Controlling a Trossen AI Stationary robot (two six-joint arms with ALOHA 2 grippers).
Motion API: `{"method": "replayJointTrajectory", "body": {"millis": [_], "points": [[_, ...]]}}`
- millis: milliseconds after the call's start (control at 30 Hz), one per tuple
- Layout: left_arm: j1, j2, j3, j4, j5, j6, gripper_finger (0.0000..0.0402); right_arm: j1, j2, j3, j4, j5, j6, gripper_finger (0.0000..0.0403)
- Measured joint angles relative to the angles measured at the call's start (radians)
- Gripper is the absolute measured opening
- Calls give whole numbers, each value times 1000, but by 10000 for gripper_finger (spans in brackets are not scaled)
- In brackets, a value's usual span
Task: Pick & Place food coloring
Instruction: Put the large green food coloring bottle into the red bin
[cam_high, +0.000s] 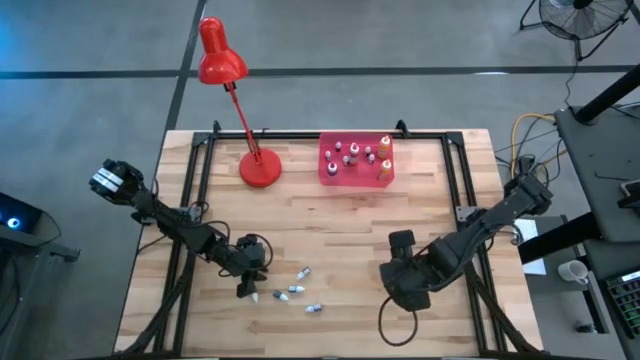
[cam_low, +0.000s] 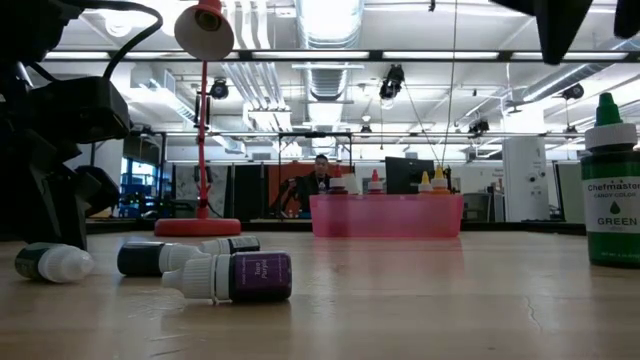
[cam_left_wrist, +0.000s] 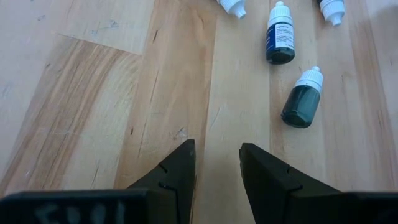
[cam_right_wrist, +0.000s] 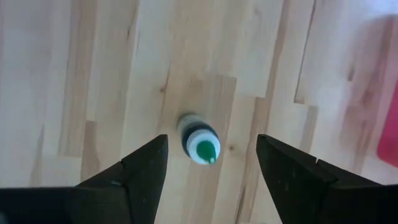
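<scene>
Wooden counter (cam_high: 340, 230) seen from above, with two dark arms. Left pincer (cam_high: 247, 287) low over the near-left part of the counter, fingers (cam_left_wrist: 177, 171) released with a narrow gap between them, nothing held; bare wood beneath. Just right of it, a loose group of small dropper bottles (cam_high: 296, 290) lying on their sides, each apart from its neighbours. In the left wrist view, two dark green ones with white caps, (cam_left_wrist: 280, 40) and (cam_left_wrist: 302, 99), just beyond the fingertips, plus two white caps cut off at the edge. In the low view, a purple-labelled bottle (cam_low: 240, 277) nearest the camera, a dark bottle (cam_low: 150, 258) behind it and another dark bottle (cam_low: 50, 262) farther left, all lying flat.

Right pincer (cam_high: 400, 243) over the near-right part of the counter, fingers (cam_right_wrist: 137, 168) spread wide and released, directly above a green dropper bottle (cam_right_wrist: 200, 140) standing upright on the wood, not touching it. Same bottle at the right edge of the low view (cam_low: 612, 185), label reading "GREEN".

Pink rectangular tray (cam_high: 330, 172) at the far centre of the counter, holding several upright food coloring bottles: small ones (cam_high: 352, 153) toward its left and orange ones (cam_high: 385, 157) along its right side. Red desk lamp (cam_high: 222, 57) with its round base (cam_high: 260, 167) just left of the tray.

Room beyond the counter in the low view, with a seated person (cam_low: 320, 180) partly hidden behind the tray.
</scene>
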Motion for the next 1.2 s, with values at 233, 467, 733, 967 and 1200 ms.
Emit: {"method": "replayJointTrajectory", "body": {"millis": [233, 467, 733, 967, 1200], "points": [[0, 0, 0, 0, 0, 0, 106, -2, -8, -85, 28, -35, 6, 251], [0, 0, 0, 0, 0, 0, 106, -6, -16, -166, 119, -53, 9, 252], [0, 0, -1, 0, 0, 0, 106, -18, -16, -210, 155, -52, 51, 252], [0, 0, -1, 0, 0, 0, 106, -37, -16, -239, 192, -85, 112, 229], [0, 0, -1, 0, 0, 0, 106, -56, -16, -276, 208, -115, 137, 214]]}}
